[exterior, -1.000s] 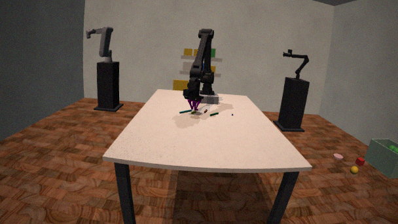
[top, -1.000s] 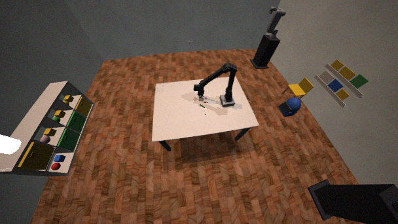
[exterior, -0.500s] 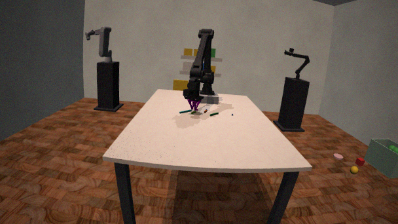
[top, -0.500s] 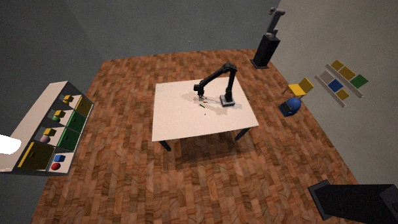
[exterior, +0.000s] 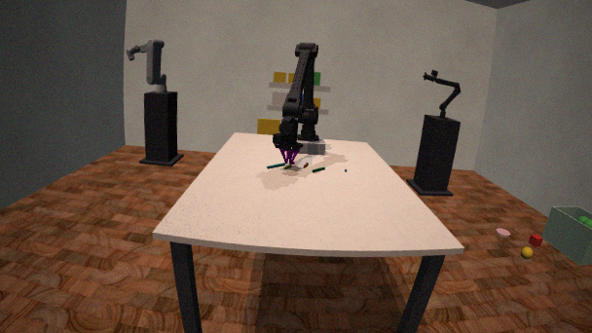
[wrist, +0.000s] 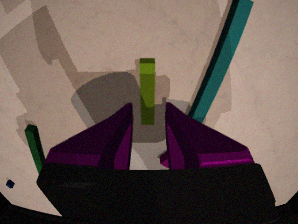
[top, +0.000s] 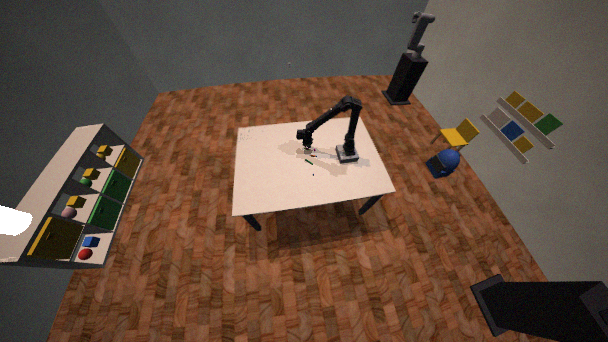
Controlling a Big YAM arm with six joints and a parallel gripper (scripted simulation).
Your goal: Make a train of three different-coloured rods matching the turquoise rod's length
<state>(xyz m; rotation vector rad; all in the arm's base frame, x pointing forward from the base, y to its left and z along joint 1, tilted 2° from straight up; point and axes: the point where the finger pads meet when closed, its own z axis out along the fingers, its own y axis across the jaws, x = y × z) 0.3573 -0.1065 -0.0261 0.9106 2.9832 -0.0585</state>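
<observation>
My gripper (top: 307, 148) (exterior: 289, 163) (wrist: 149, 110) is partly open, its purple fingers pointing down just above the table, with nothing held. A lime rod (exterior: 287, 167) (wrist: 147, 90) lies in line with the gap between the fingertips in the wrist view. The turquoise rod (exterior: 276, 166) (wrist: 227, 52) lies slanted to its right there. A magenta piece (wrist: 164, 160) is partly hidden behind the right finger. A green rod (top: 309, 162) (exterior: 318, 169) (wrist: 34, 142) and a small blue rod (top: 313, 174) (exterior: 346, 170) (wrist: 10, 184) lie apart. An orange rod (top: 313, 156) (exterior: 306, 165) lies between lime and green.
The rods lie on the white table (top: 270, 187) (exterior: 302, 216), in front of the arm's base (top: 347, 154) (exterior: 314, 147). The arm's shadows fall across the rods' area. Shelves, a chair and other robots on pedestals stand away from the table.
</observation>
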